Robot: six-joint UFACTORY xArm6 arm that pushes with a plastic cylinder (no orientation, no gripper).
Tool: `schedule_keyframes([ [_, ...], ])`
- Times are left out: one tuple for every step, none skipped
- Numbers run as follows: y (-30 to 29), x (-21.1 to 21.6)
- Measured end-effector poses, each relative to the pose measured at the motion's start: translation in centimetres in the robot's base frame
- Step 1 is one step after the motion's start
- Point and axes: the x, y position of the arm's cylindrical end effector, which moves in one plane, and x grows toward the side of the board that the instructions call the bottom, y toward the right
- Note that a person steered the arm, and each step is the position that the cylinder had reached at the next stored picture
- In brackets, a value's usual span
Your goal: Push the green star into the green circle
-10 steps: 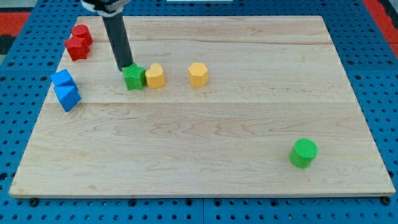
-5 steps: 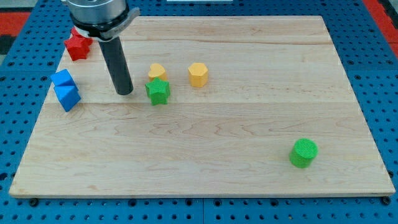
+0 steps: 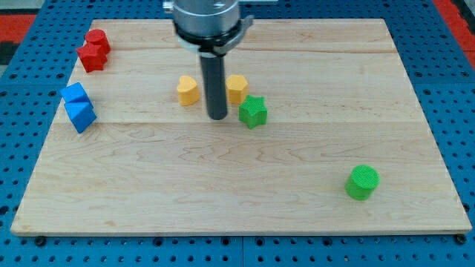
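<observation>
The green star (image 3: 253,112) lies on the wooden board just right of the board's middle, toward the view's top. The green circle (image 3: 362,182), a short green cylinder, stands near the view's bottom right, far from the star. My tip (image 3: 217,117) rests on the board a short way to the left of the green star, with a small gap between them. The rod rises from there and covers part of a yellow block behind it.
A yellow block (image 3: 188,90) sits left of the rod and another yellow block (image 3: 237,87) right of it, just above the star. Two red blocks (image 3: 93,50) lie at the top left. Two blue blocks (image 3: 78,107) lie at the left edge.
The green star has slid right and slightly down, past the yellow blocks. My tip has moved right behind it. The left yellow block shifted a little.
</observation>
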Motion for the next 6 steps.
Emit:
schedule_keyframes([
  [4.8, 0.0],
  [10.7, 1.0],
  [11.0, -0.2],
  [13.3, -1.0],
  [17.9, 0.2],
  [19.8, 3.2],
])
